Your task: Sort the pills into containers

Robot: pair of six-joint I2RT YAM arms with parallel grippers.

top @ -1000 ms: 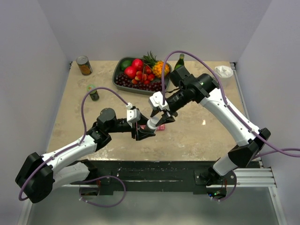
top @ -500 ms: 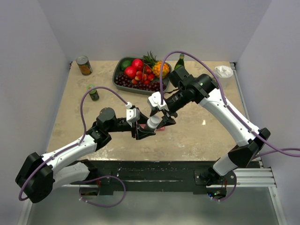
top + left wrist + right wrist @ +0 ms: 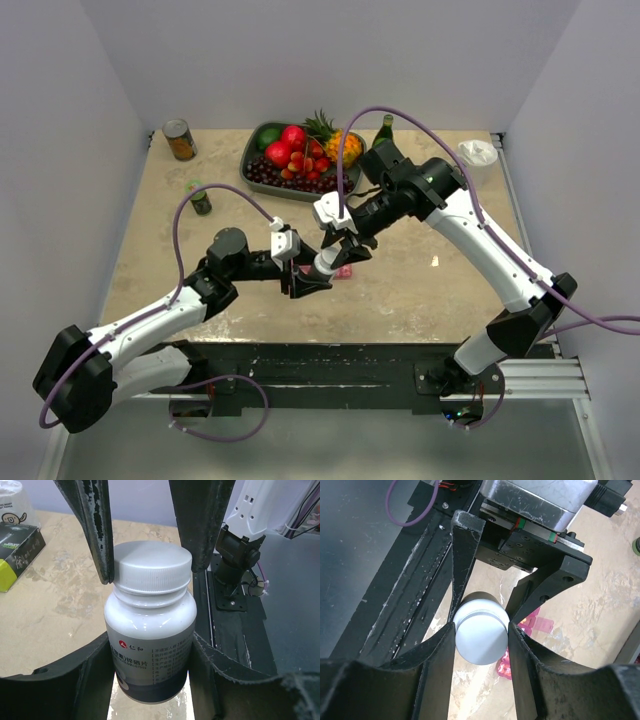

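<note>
Now, left jaws gripping white bottle (image 3: 150, 645) round its body, holding it above surface (image 3: 450, 290). Right jaws clamping on bottle's pale cap (image 3: 152, 567), one finger pressing each side. Pink pill organiser (image 3: 536, 624) lying on surface just below bottle, midway between left and right edges, nearer near edge, partly hidden.

you are looking at a robot test lab, not a home. plain pale walls (image 3: 60, 150) box in one small table (image 3: 150, 260). the left arm (image 3: 150, 320) and right arm (image 3: 490, 245) are bolted to a metal frame (image 3: 330, 375) at its near edge, with purple cables (image 3: 178, 240) hanging loose. a fruit tray (image 3: 247, 160), a can (image 3: 179, 139) and a green bottle (image 3: 385, 128) sit at the back.
</note>
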